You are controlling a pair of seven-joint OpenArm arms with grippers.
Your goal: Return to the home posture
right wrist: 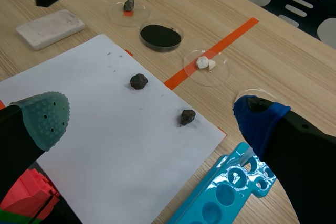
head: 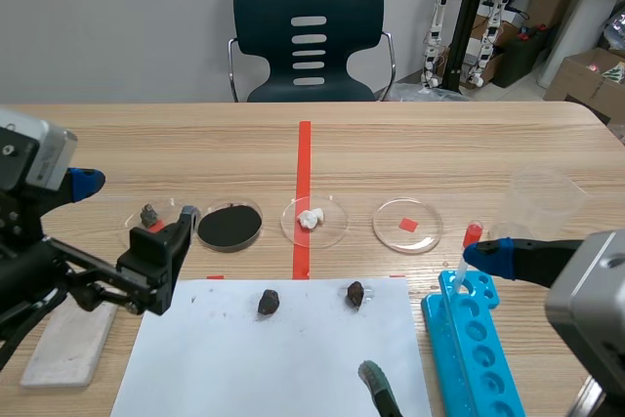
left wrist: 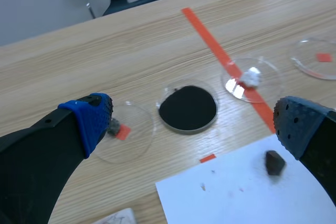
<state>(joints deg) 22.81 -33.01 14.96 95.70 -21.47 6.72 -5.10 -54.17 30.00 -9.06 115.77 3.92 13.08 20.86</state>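
Note:
My left gripper [head: 137, 199] hangs open and holding nothing, low over the table's left side, above a petri dish with a grey stone [head: 151, 222]. In the left wrist view the left gripper [left wrist: 194, 121] has its blue pads [left wrist: 92, 119] wide apart over the black-powder dish [left wrist: 188, 108]. My right gripper [head: 430, 314] is open too, at the front right, over the white paper [head: 283, 349] and the blue tube rack [head: 474, 339]. The right wrist view shows the right gripper [right wrist: 152, 116] spread above two dark stones [right wrist: 138, 81] [right wrist: 187, 117], gripping nothing.
A row of petri dishes crosses the table: black powder [head: 230, 226], white lumps [head: 313, 220], a red square [head: 407, 225]. A white block [head: 68, 344] lies front left, a clear cup [head: 542, 204] at the right. A dark chair [head: 309, 36] stands behind the table.

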